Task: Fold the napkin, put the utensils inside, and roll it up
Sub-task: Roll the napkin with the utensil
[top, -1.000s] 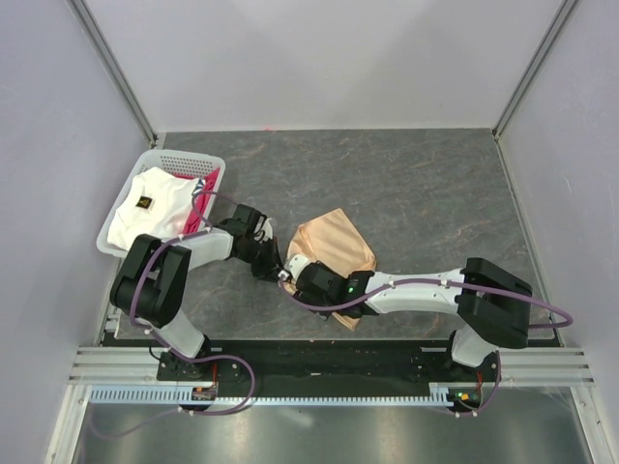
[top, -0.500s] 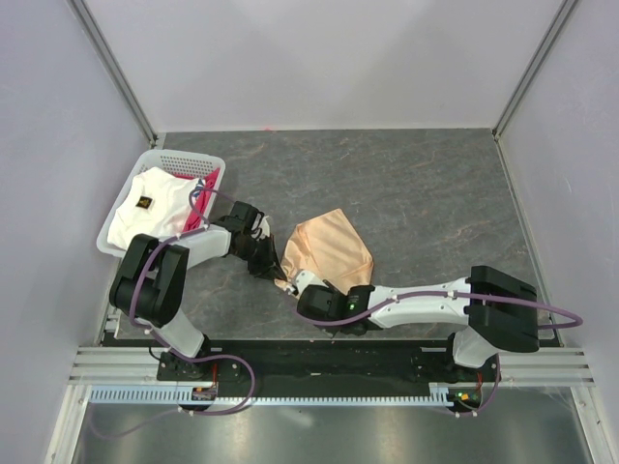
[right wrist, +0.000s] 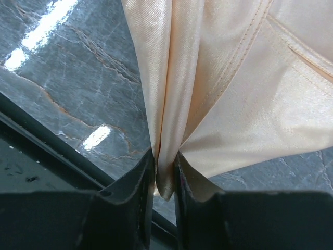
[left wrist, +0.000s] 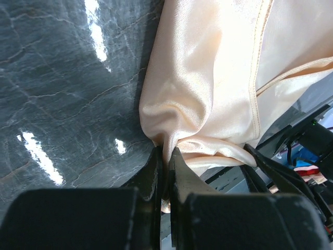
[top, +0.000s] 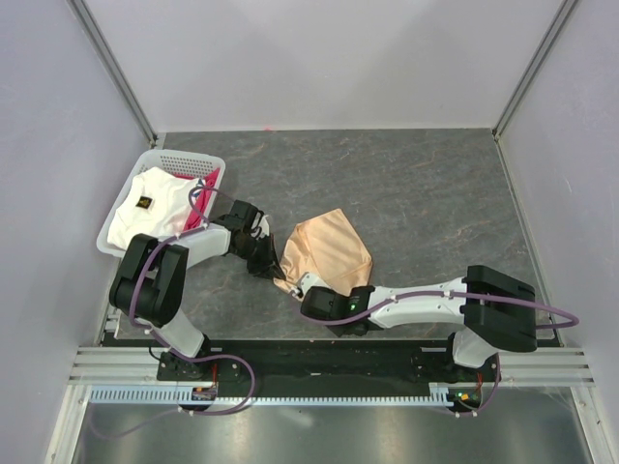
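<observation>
Peach napkin (top: 329,251) bunched, left tool (left wrist: 166,161) and right tool (right wrist: 164,166) each pinching it, arms low.

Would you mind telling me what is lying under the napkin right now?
Only the dark table shows around the napkin, which is pinched by the left gripper and right gripper. Anything under its folds is covered, so I cannot tell.

Evenly lit from overhead; glare streaks are thrown on the table (left wrist: 62,78) at 11 o'clock, sheen on the napkin (left wrist: 208,78).
</observation>
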